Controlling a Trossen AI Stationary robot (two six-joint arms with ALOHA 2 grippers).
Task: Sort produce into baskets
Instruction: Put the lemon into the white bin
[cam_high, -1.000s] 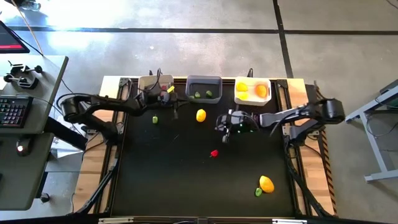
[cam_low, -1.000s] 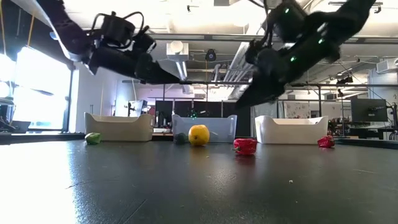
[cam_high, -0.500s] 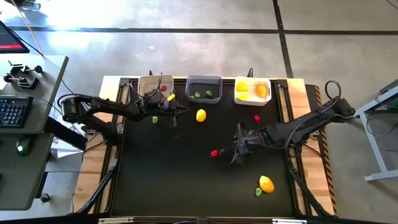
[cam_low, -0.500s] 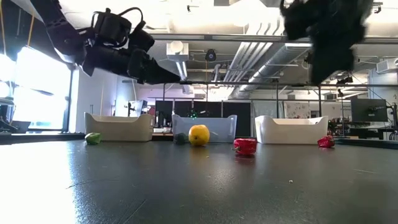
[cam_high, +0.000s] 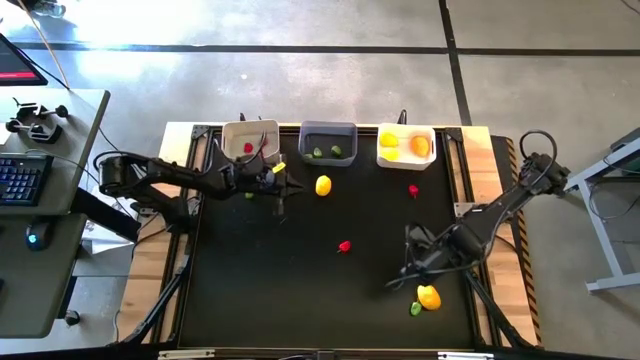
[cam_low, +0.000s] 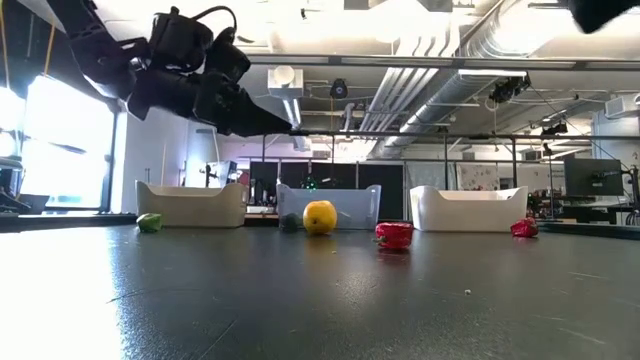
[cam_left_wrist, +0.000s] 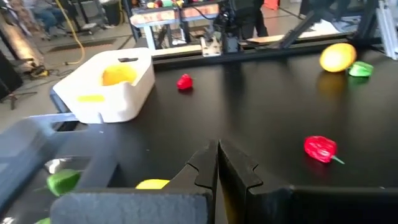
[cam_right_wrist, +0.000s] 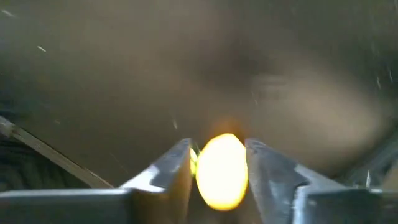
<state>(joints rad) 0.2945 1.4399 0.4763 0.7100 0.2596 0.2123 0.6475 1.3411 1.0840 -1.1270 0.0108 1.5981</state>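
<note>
Below, right end effector (cam_right_wrist: 217, 163) open, astride smooth oval lemon (cam_right_wrist: 221, 171)

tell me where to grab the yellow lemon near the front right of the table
Grip the lemon across its rounded middle, coming from above. A green piece sits against one side, so the fingers should avoid that side. The right gripper is open, with the lemon showing between its fingers.

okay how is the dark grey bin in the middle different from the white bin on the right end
The dark grey bin holds two small green pieces; the white bin holds yellow-orange, lemon-like ones. The grey bin sits between the other two bins, while the white bin ends the row on the right arm's side. Both are small, rounded-cornered rectangles along the table's far edge.
</note>
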